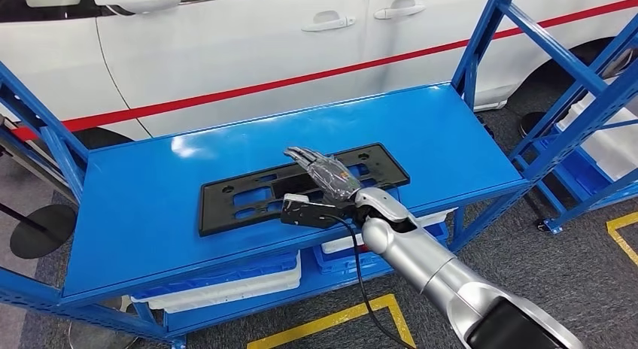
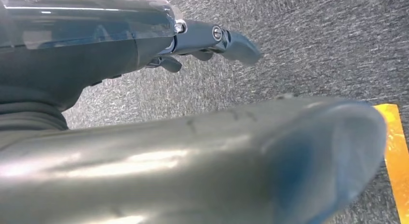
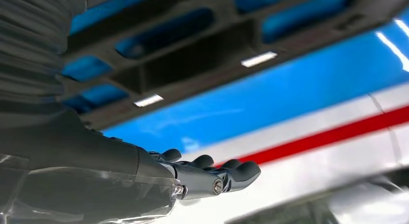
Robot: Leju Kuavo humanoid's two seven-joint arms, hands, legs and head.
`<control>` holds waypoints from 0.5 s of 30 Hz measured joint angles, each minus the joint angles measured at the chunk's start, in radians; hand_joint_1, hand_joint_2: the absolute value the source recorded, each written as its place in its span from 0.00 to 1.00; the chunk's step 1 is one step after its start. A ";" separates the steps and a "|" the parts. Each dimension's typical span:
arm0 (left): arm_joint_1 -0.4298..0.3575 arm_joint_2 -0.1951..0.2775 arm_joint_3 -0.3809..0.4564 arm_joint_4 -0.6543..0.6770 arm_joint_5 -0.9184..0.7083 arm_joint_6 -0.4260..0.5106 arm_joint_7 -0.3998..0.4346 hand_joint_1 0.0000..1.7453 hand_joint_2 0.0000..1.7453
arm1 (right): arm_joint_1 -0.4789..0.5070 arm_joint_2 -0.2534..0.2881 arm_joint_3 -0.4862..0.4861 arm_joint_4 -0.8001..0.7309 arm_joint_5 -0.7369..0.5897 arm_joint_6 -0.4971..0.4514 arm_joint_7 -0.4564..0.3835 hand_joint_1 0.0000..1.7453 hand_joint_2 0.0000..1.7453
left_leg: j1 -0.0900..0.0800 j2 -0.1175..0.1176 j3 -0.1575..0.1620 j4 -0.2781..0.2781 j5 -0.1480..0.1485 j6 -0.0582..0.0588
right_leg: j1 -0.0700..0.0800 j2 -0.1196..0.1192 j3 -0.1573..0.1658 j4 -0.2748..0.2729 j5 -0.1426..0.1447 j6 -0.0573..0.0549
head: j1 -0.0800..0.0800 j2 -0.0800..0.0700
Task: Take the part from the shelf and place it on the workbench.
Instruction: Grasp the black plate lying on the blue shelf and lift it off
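Fingers (image 1: 308,159) of the right hand (image 1: 325,185) are stretched out straight and slightly apart above the part, holding nothing, with the black wrist camera mount jutting out toward the left of the frame just over the part's near edge. From these pictures I cannot tell whether any fingertip touches the plastic.

Largest in the head view is a white car (image 1: 248,40) with a red stripe, filling the top of the frame behind everything else. In front of it, across the centre, stands a blue shelf (image 1: 135,206) with a wide flat top deck and slanted blue uprights at both sides. White and blue bins (image 1: 226,285) sit on the level beneath, at lower centre.

Lying flat on the top deck, in the middle of the frame, is the part (image 1: 248,198): a long black plastic panel with rectangular cut-outs through which the blue shows. It rests near the front edge, probably so an arm can reach it. The silver right arm (image 1: 436,274) rises from the lower right to meet it, a black cable trailing below.

An open, flat hand over the panel's right half suggests the grasp is being lined up, not yet made.

In the left wrist view, the left hand (image 2: 212,40) hangs over grey carpet, holding nothing, its dark fingers curled loosely inward; it seems idle because one hand suffices here.
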 joint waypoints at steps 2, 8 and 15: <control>-0.003 0.000 0.000 0.000 -0.005 -0.001 0.002 0.00 0.00 | -0.004 -0.001 0.002 0.025 -0.003 -0.001 -0.002 0.00 1.00 | 0.001 -0.001 0.000 0.008 -0.006 -0.006 | -0.005 -0.001 0.060 -0.134 0.073 0.002 | 0.000 0.000; -0.012 0.001 0.000 0.000 -0.008 0.001 0.007 0.00 0.00 | -0.019 0.001 0.011 0.093 -0.005 -0.002 -0.008 0.00 1.00 | -0.002 -0.002 -0.012 0.025 -0.017 -0.034 | 0.001 0.003 0.106 -0.254 0.111 -0.029 | -0.002 0.000; -0.008 0.001 0.000 0.000 -0.006 0.002 0.006 0.00 0.00 | -0.027 0.017 0.022 0.136 -0.004 -0.001 -0.009 0.00 1.00 | 0.001 -0.002 -0.146 0.314 -0.138 -0.048 | 0.005 0.001 0.108 -0.258 0.113 -0.050 | -0.005 0.000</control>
